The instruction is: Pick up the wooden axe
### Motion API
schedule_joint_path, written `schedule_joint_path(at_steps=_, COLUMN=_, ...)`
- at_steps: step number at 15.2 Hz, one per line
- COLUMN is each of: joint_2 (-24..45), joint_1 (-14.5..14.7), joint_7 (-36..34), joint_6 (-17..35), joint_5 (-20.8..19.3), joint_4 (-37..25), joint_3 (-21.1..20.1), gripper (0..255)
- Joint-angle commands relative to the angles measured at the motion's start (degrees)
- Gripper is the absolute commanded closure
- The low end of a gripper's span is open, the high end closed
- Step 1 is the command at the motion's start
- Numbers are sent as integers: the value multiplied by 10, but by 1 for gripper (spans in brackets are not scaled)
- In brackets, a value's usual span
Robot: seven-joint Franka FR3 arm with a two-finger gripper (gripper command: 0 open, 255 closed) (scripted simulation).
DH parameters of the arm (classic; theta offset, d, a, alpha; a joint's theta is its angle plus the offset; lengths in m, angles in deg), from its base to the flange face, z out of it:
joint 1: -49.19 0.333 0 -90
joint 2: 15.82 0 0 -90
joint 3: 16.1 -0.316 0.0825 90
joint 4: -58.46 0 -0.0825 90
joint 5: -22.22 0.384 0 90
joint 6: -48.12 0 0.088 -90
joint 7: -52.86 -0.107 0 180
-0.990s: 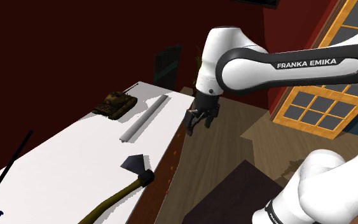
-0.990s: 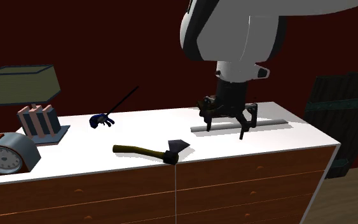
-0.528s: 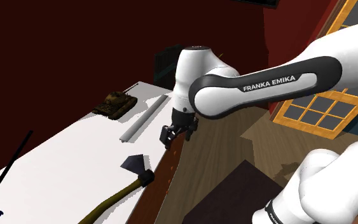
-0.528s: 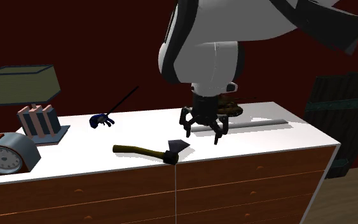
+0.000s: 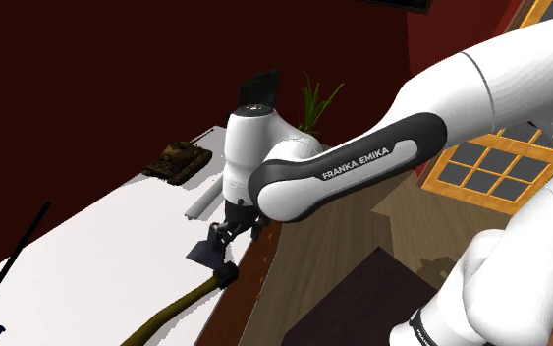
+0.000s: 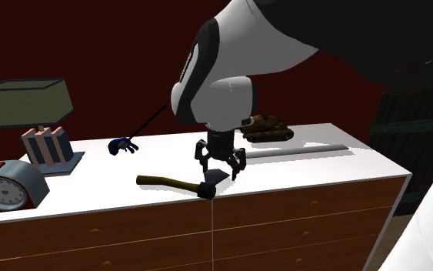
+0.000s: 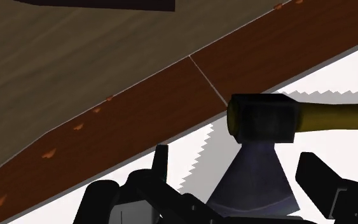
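The brown drawer fronts of the dresser (image 6: 299, 223) are nearest in the second exterior view. On its white top, at that view's left near the front edge, stands a round-faced clock (image 6: 7, 189). The axe (image 6: 178, 184) lies flat close to the same front edge, about midway along. Its yellow-brown handle runs toward the second exterior view's left, and its dark head sits right at the edge with the grey blade fanning inward across the top. The black gripper (image 6: 221, 171) hangs just over that head on the white arm, pointing down. In the wrist view the gripper (image 7: 244, 184) has its fingers (image 7: 323, 184) spread wide, with the blade of the axe (image 7: 263, 121) between them and neither finger touching it, so nothing is clasped. From the shoulder view the gripper (image 5: 230, 234) sits directly above the blade end of the axe (image 5: 191, 295). Farther back on the top, a row of books (image 6: 47, 146) stands under a lamp (image 6: 26, 102) with a boxy shade. Beside them lies a blue-handled item (image 6: 122, 145) with a thin black shaft, a long grey bar (image 6: 299, 151) lies toward the right, and a toy tank (image 6: 264, 127) sits near the dark red wall.
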Motion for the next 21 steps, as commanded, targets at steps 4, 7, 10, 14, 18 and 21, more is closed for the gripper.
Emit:
schedule_joint_path(at_steps=4, joint_2=95, joint_1=19, joint_7=-58, joint_6=33, joint_5=-55, joint_4=-56, joint_3=-11, gripper=0)
schedule_joint_path(at_steps=7, joint_2=111, joint_1=22, joint_7=-65, joint_6=54, joint_5=-65, joint_4=-49, joint_3=-8, gripper=0)
schedule_joint_path(at_steps=10, joint_2=127, joint_1=24, joint_7=-72, joint_6=75, joint_5=-76, joint_4=-44, joint_3=-5, gripper=0)
schedule_joint_path(at_steps=14, joint_2=132, joint_1=25, joint_7=-75, joint_6=80, joint_5=-79, joint_4=-43, joint_3=-4, gripper=255)
schedule_joint_path(at_steps=18, joint_2=132, joint_1=26, joint_7=-75, joint_6=79, joint_5=-79, joint_4=-43, joint_3=-4, gripper=255)
schedule_joint_path(at_steps=21, joint_2=132, joint_1=26, joint_7=-75, joint_6=79, joint_5=-79, joint_4=-43, joint_3=-4, gripper=255)
